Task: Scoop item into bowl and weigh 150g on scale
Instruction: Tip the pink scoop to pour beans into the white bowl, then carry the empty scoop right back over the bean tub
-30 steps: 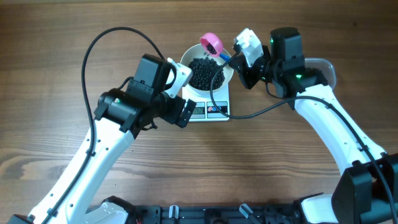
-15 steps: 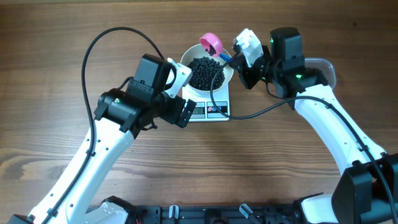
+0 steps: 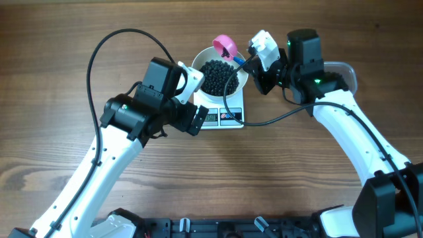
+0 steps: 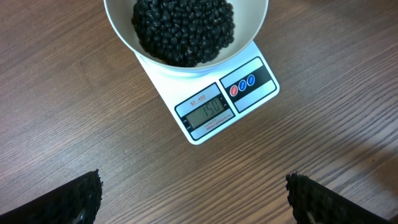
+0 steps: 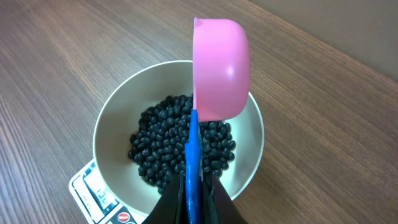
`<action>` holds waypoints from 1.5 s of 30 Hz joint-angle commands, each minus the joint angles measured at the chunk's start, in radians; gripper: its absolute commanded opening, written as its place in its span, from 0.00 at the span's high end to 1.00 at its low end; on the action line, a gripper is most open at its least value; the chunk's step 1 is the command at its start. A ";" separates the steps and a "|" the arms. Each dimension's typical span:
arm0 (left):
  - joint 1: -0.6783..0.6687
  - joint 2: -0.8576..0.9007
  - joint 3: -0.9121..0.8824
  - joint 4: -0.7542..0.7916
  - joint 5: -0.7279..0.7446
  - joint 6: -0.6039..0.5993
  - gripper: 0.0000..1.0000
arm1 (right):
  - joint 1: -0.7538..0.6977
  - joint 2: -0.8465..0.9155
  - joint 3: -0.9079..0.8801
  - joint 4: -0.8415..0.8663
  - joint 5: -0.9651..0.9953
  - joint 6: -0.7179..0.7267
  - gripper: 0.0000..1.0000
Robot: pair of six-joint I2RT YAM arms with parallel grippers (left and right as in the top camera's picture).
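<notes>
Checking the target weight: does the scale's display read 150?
Yes, the display on the scale reads 150 in the left wrist view, below the bowl of beans.

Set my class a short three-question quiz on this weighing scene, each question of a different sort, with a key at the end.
1. True or false: the bowl of black beans stands on the scale.
2. What is the right gripper shut on? A) the blue handle of the pink scoop; B) the bowl's rim; C) nothing.
3. Fill in: the scale's display reads ___.
Key: 1 true; 2 A; 3 150.
</notes>
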 commanded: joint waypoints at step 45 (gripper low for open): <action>-0.003 0.002 -0.008 0.003 0.015 -0.010 0.00 | -0.267 -0.026 0.012 0.144 -0.357 0.863 0.96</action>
